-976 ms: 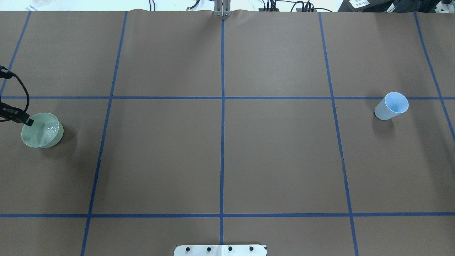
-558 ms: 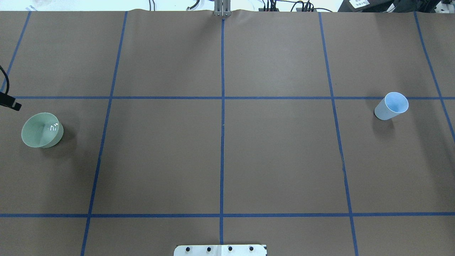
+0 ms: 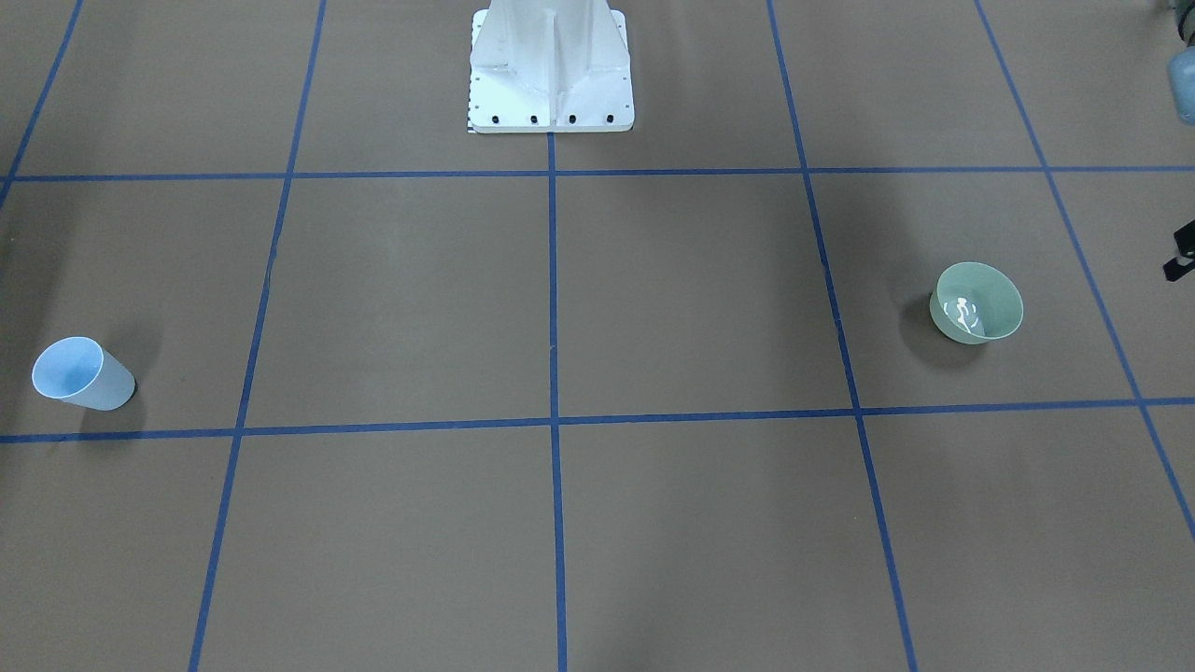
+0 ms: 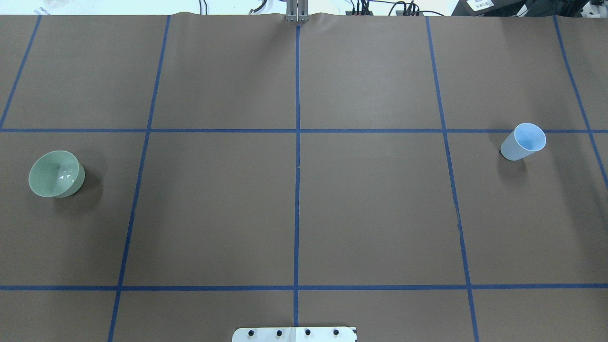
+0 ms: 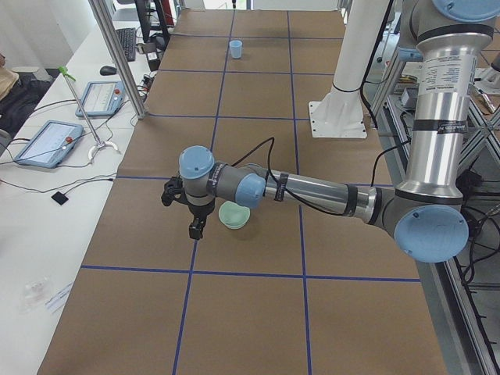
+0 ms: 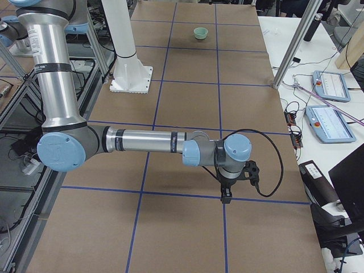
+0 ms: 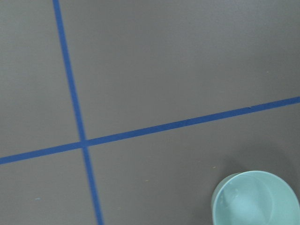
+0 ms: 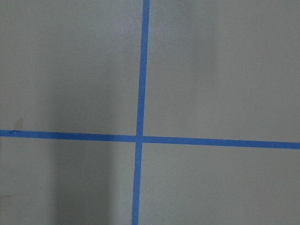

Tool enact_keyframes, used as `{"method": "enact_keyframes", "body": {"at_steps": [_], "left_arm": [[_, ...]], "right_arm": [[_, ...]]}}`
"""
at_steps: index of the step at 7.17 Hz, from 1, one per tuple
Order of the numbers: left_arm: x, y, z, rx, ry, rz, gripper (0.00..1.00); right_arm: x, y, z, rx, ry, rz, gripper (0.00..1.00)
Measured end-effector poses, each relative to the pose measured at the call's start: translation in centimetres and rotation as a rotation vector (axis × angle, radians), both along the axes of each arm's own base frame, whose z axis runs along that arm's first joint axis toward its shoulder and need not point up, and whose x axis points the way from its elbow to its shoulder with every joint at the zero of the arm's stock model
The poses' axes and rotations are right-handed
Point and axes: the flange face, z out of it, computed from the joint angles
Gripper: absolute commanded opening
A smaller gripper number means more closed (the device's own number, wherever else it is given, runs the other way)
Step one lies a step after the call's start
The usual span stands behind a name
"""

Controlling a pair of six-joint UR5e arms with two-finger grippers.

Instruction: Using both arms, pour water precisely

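The water glints in the green bowl, nine o'clock on the surface. My left tool hangs near it. I cannot tell whether it or my right tool is apart or together. I should draw my left arm away from the bowl.

Left arm stretched out well above the table, left tool pointing down, right arm outstretched, right tool pointing down
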Motion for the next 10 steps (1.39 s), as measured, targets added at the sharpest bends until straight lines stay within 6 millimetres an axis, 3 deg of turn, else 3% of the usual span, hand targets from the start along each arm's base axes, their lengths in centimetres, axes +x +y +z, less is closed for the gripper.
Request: {"method": "enact_keyframes", "body": {"at_steps": [2,3,6,10], "left_arm": [[-4.4,0.4,0.8,-0.009,-0.019,0.009,1.00],[-5.3,0.8,1.2,-0.013,-0.019,0.005,1.00],[-6.4,1.4,2.7,-0.033,-0.016,-0.013,1.00],[-6.8,1.4,2.5,0.001,-0.016,-0.018,1.00]], "right_arm": [[0.0,0.0,0.0,0.000,-0.001,0.000,1.00],[-0.1,0.1,0.1,-0.001,-0.003,-0.001,1.00],[-0.3,0.3,0.3,-0.006,-0.008,-0.003,1.00],[-0.4,0.3,-0.5,0.010,-0.009,-0.003,1.00]]}}
